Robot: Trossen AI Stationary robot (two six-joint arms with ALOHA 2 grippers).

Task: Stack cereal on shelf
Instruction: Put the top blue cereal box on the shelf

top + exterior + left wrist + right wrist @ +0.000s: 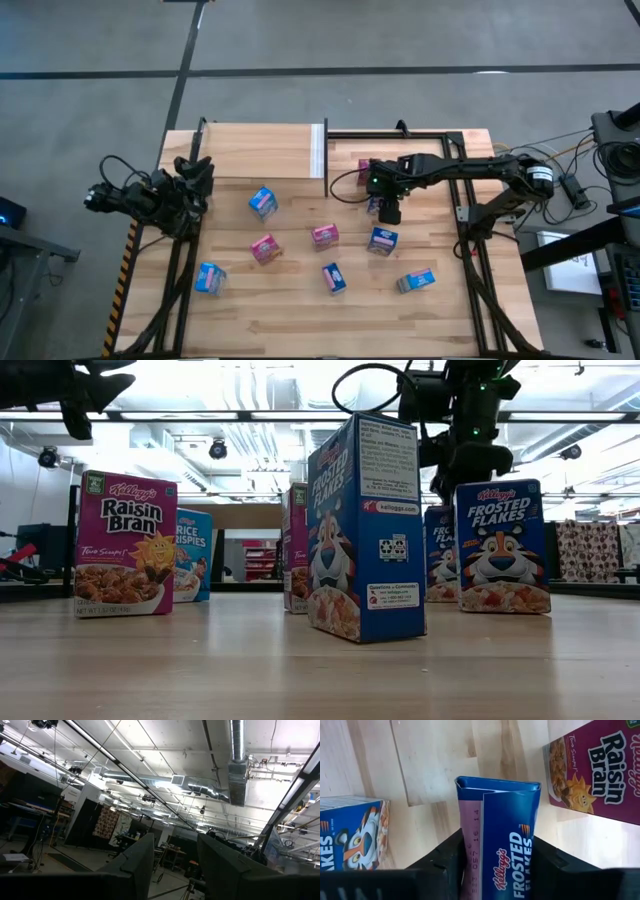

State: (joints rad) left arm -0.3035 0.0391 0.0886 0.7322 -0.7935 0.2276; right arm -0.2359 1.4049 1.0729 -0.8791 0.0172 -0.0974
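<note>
High view first, operator, reading from your left: the left gripper (197, 180) sits raised at the table's left edge, beside the shelf's near corner, holding nothing. Its own wrist camera looks up at ceiling ducts and lights, with both fingers (136, 862) parted and only air between them.

The table (260, 320) is pale planking on a black frame. The shelf (262, 150), smoother light wood with a white strip down its right edge, lies along the far edge, left of centre, with no boxes on it.

Loose boxes stand scattered across the middle: a blue box (209, 278) near the front left, another blue box (263, 202) just in front of the shelf, a pink box (265, 248), a second pink box (324, 235) at centre, a blue one (333, 277) nearer the front, one more blue (382, 240), and a tipped box (416, 281) towards the right.

The right gripper (388, 211) is down just right of the shelf's strip. In its wrist view you see the fingers (445, 857) part open on either side of a Frosted Flakes box (502, 840), not yet gripping it. A Raisin Bran box (595, 770) stands near it, and another Frosted Flakes box (350, 832) on its other side.

Bare planking runs along the front and right edges.
</note>
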